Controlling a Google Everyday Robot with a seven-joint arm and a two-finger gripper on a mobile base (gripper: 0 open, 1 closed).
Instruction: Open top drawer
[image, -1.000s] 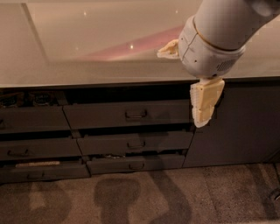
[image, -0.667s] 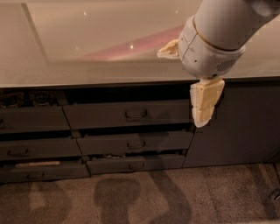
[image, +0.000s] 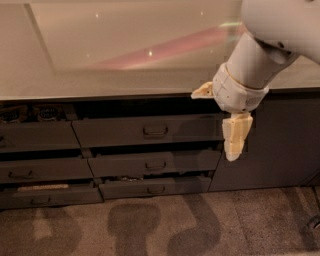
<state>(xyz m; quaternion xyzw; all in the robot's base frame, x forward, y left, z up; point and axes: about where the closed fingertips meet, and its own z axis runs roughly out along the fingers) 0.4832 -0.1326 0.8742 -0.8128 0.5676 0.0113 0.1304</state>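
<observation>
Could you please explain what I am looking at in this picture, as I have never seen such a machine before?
This is one camera view, looking down at a pale counter with dark grey drawers beneath and carpet below. The big white shape at upper right is the single arm of a mobile robot. At its end is the pincer, two cream fingers spread open, holding nothing. It hangs near the right end of the top drawer, away from that drawer's small centre handle. The job is to pull that drawer open.
</observation>
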